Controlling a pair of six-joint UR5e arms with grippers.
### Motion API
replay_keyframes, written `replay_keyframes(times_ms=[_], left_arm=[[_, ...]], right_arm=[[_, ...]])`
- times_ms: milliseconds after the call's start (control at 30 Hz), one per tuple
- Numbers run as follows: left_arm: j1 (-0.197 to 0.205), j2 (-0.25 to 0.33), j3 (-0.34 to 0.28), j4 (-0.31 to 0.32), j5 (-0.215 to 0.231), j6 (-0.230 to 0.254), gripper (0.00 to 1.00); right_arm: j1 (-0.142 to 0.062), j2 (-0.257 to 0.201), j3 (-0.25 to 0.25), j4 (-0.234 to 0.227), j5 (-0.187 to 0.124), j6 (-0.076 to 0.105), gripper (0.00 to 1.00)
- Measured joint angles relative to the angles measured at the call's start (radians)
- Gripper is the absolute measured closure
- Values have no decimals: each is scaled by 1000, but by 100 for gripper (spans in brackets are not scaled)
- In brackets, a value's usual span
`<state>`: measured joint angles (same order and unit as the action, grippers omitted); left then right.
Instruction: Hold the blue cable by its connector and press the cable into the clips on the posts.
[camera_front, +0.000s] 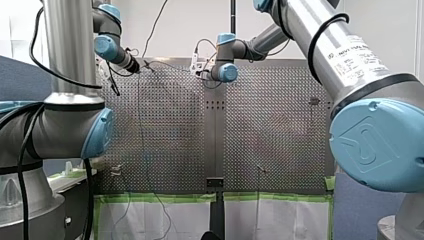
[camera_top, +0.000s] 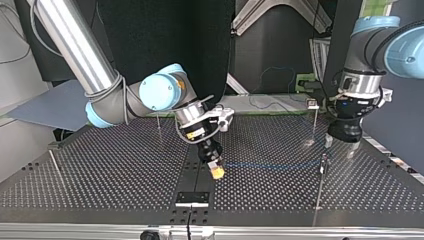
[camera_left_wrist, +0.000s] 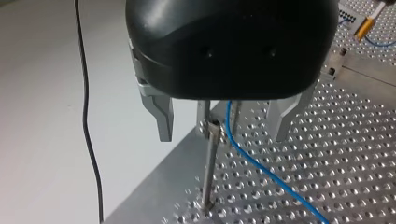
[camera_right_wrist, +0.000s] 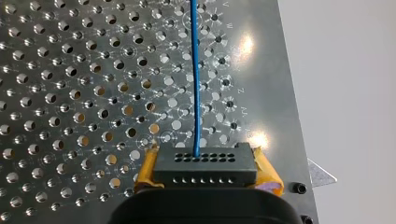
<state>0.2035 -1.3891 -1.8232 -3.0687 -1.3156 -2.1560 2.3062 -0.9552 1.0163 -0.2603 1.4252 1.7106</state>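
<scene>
Right wrist view: my right jaws grip the black connector (camera_right_wrist: 205, 165) between yellow pads (camera_right_wrist: 145, 171). The cable (camera_right_wrist: 195, 84) leaves it toward 12 o'clock, straight over the counter (camera_right_wrist: 70, 93).

Top view: the right jaws sit at centre, low over the counter. The cable runs toward 3 o'clock to a thin post (camera_top: 321, 180) under my left jaws.

Left wrist view: the left jaws stand wide, one finger on each side of the clip (camera_left_wrist: 212, 127) on top of the post. The cable passes just beside the clip, at its 3 o'clock. I cannot tell whether it is seated.

Front view: both arms reach far across, my left at 11 o'clock and my right at 12.

Risks, as I judge them: too hard a pull from the right arm may bend the post or tear the wire from the connector. Too much slack may let the cable ride off the clip. A descending left finger could knock the post.
</scene>
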Motion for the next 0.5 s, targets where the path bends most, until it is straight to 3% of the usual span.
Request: replay_keyframes(times_ms=[500], left_arm=[[-16,38,0,-55,2,103,0]], right_arm=[[-1,0,0,1,0,0,100]])
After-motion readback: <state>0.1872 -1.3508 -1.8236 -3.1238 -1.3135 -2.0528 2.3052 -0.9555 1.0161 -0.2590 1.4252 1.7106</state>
